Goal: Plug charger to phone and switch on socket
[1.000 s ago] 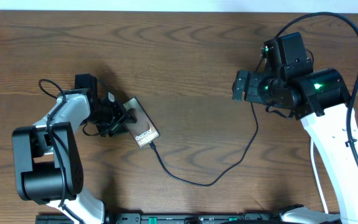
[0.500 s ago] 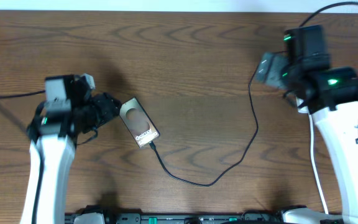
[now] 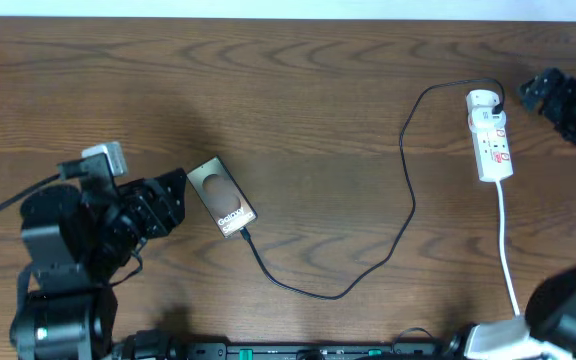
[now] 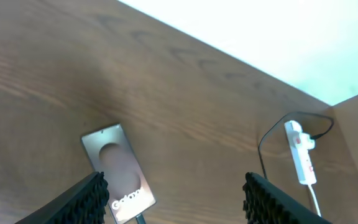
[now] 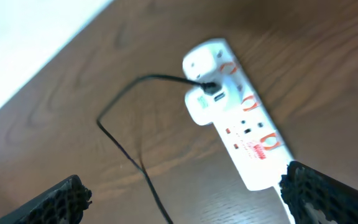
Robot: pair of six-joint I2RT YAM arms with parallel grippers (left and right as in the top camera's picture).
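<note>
The phone [image 3: 222, 196] reads "Galaxy", with the charger [image 3: 408, 215] running from its lettered end to the socket [image 3: 489, 135], whose red print is too small to read. My left gripper [image 4: 176, 202] is partly open just beside the phone. My right gripper [image 5: 191, 196] is spread wide near the socket, and both are empty.

The table [image 3: 308, 90] is showing dark, grained wood with a soft sheen. The phone [image 3: 221, 196] is gleaming glossy, brownish-grey. The socket [image 3: 489, 137] is looking like smooth white plastic, and the charger [image 3: 412, 200] cable is appearing matt black, perhaps rubbery.
</note>
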